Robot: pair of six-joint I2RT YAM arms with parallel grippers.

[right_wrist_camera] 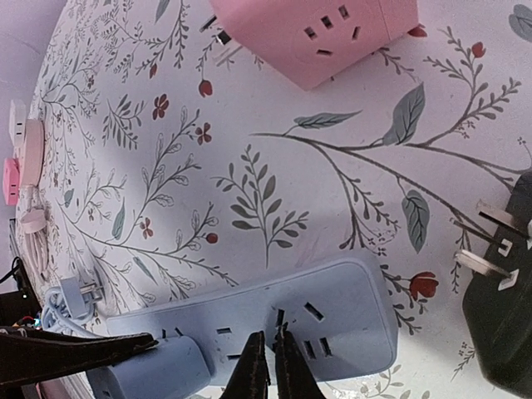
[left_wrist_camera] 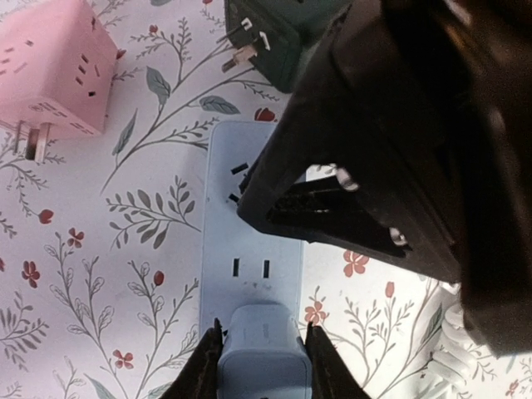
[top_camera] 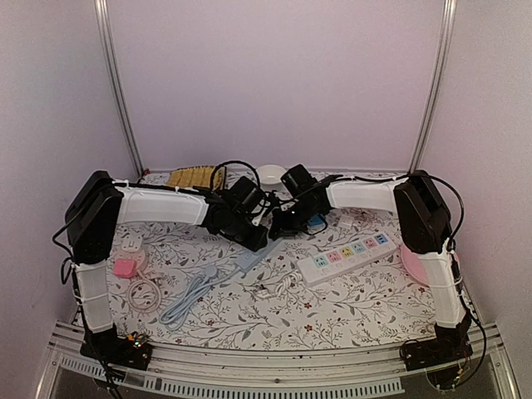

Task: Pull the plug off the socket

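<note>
**A:** The left pincer (left_wrist_camera: 262,330) is closed narrow on the pale blue plug (left_wrist_camera: 264,362), which is seated at the end of the blue power strip (left_wrist_camera: 249,174) lying on the surface (left_wrist_camera: 100,249). The right pincer (right_wrist_camera: 270,339) is fully closed, with its tips apparently pressing the strip's face.

**B:** What's the risk?

**A:** If those tips skid, the strip likely rises with the plug. A tilted pull may jam the pins, or the fingers (left_wrist_camera: 206,370) may slide off its smooth sides.

**B:** And the views?

**A:** The left wrist shows both fingers flanking the plug, and the right wrist shows the hold-down contact. Overhead, the arms hide both.
</note>
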